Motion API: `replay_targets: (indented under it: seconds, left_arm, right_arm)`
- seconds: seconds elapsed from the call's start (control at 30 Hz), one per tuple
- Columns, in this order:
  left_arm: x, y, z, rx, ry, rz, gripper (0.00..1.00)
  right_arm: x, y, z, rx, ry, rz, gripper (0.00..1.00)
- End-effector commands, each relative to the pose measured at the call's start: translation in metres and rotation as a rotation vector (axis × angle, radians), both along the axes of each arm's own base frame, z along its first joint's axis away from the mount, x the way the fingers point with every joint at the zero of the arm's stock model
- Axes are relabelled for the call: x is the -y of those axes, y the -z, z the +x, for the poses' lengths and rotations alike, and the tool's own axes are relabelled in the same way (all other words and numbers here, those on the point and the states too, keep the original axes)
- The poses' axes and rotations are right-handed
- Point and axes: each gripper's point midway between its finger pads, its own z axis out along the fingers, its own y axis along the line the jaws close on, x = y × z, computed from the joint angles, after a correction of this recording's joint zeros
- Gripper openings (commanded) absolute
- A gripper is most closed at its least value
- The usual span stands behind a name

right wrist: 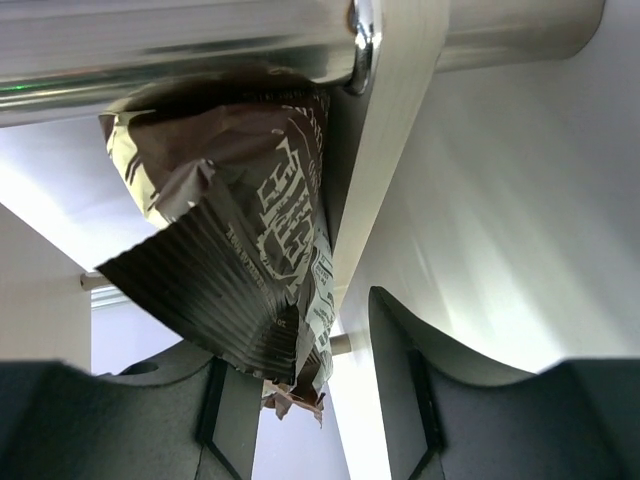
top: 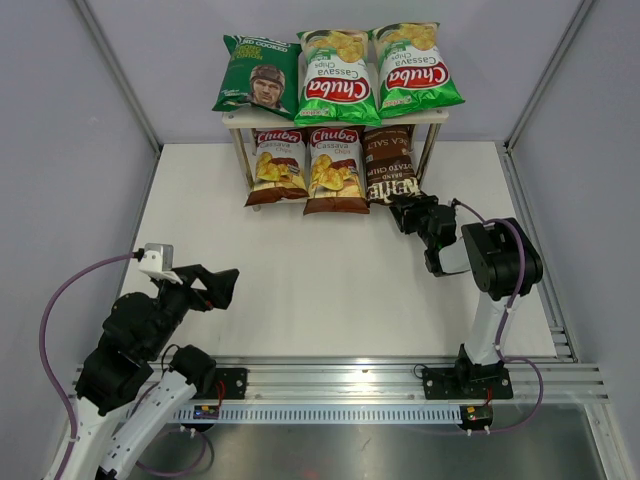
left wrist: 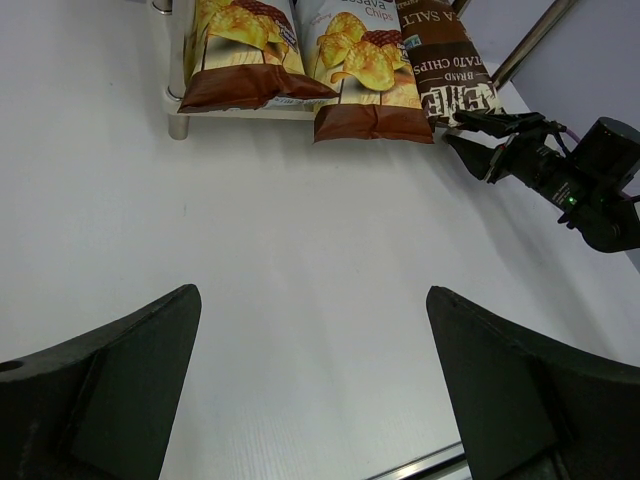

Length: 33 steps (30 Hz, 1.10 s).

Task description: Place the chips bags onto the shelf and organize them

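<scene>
Tabletop [top: 300, 260]; Kettle bag [right wrist: 240, 250] inside right claw [right wrist: 295, 340]

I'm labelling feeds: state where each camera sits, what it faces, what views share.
Top external: above and behind the bases, looking down on the cream two-tier, silver-legged shelf; left arm, right arm show.
Left wrist: high over the white table, facing the shelf front; open left gripper frames the bottom.
Right wrist: at the shelf's front right corner, close on the dark brown Kettle chips bag; right gripper below it.
Shared: that bag, in all three.
</scene>
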Motion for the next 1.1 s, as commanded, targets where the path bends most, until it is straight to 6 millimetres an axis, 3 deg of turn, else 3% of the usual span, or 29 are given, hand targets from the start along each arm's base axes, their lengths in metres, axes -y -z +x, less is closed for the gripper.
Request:
replay_targets:
  seconds: [0.0, 0.2, 0.37, 0.57, 0.7, 0.73, 0.77, 0.9, 0.97, 1.0, 1.07]
  left_arm:
    - [0.004, -0.013, 0.0, 0.057, 0.027, -0.012, 0.99]
    - [0.005, -0.012, 0.0, 0.052, 0.028, -0.011, 0.99]
    - [0.004, -0.013, 0.0, 0.056, 0.026, -0.014, 0.99]
    - [0.004, -0.012, 0.002, 0.049, 0.017, -0.011, 0.99]
    - [0.0, -0.008, 0.008, 0.021, -0.017, 0.004, 0.99]
    - [-0.004, -0.008, 0.01, 0.019, -0.044, 0.005, 0.99]
    - [-0.005, -0.006, 0.013, 0.011, -0.055, 0.012, 0.99]
    - [-0.015, -0.003, 0.024, -0.012, -0.124, 0.027, 0.99]
    - [-0.017, -0.001, 0.029, -0.028, -0.134, 0.035, 0.99]
    - [-0.025, -0.001, 0.033, -0.032, -0.177, 0.035, 0.99]
    - [-0.032, 0.003, 0.037, -0.046, -0.207, 0.039, 0.99]
  right_arm:
    - [0.001, -0.003, 0.002, 0.032, 0.012, 0.012, 0.51]
    - [-0.002, -0.025, 0.005, 0.079, -0.009, 0.006, 0.54]
    - [-0.004, -0.057, 0.005, 0.153, -0.027, 0.005, 0.57]
    - [0.001, -0.085, -0.002, 0.215, -0.032, -0.01, 0.72]
    - [-0.001, -0.09, -0.01, 0.226, -0.073, -0.018, 0.75]
    - [-0.001, -0.092, -0.013, 0.231, -0.085, -0.028, 0.81]
    - [-0.002, -0.091, -0.017, 0.229, -0.11, -0.033, 0.99]
    - [0.002, -0.078, -0.031, 0.171, -0.133, -0.051, 0.99]
    - [0.005, -0.083, -0.039, 0.179, -0.137, -0.064, 0.99]
    - [0.008, -0.074, -0.045, 0.154, -0.14, -0.092, 1.0]
    - [0.013, -0.086, -0.054, 0.164, -0.133, -0.131, 1.0]
